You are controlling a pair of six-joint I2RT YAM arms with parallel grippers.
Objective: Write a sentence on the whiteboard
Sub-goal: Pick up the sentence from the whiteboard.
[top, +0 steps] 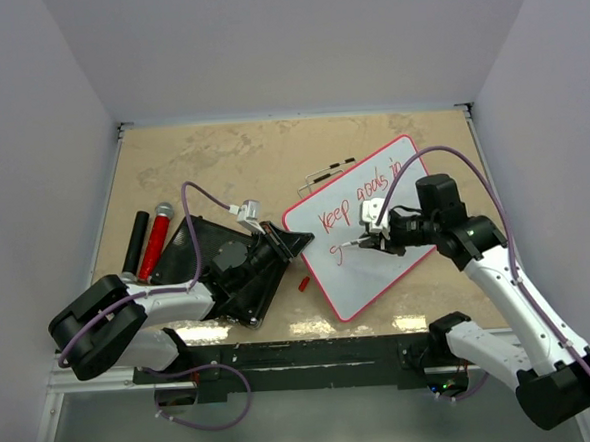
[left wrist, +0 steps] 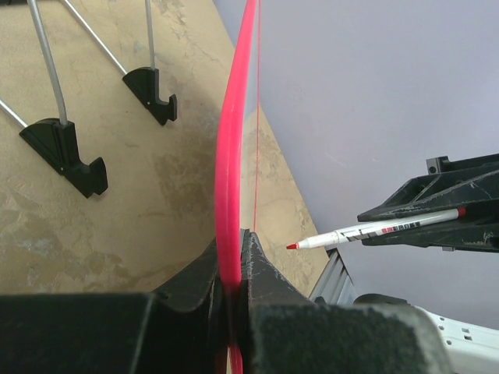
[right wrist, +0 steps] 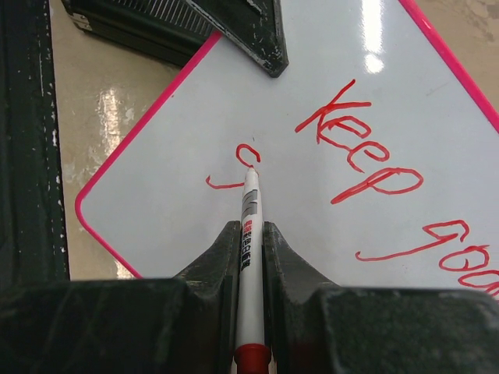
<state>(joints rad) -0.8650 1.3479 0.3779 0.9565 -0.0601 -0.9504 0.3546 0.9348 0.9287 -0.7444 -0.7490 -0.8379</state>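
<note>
The whiteboard (top: 364,277), white with a red rim, lies tilted on the table right of centre. Red writing, the sentence (top: 368,191), reads "Keep goods in" along its upper line. My left gripper (top: 294,243) is shut on the board's left corner; in the left wrist view the red rim (left wrist: 228,171) runs between the jaws of the left gripper (left wrist: 232,269). My right gripper (right wrist: 250,227) is shut on a white marker (right wrist: 251,195). The marker's tip touches the board at a short red stroke (right wrist: 234,175) that starts a second line.
A black ribbed slab (top: 223,265) lies under the left arm. A black cylinder (top: 136,241) and a red one (top: 156,239) lie at the left. A small red cap (top: 304,282) sits by the board's lower left edge. Wire legs with black feet (left wrist: 62,148) lie beyond the board.
</note>
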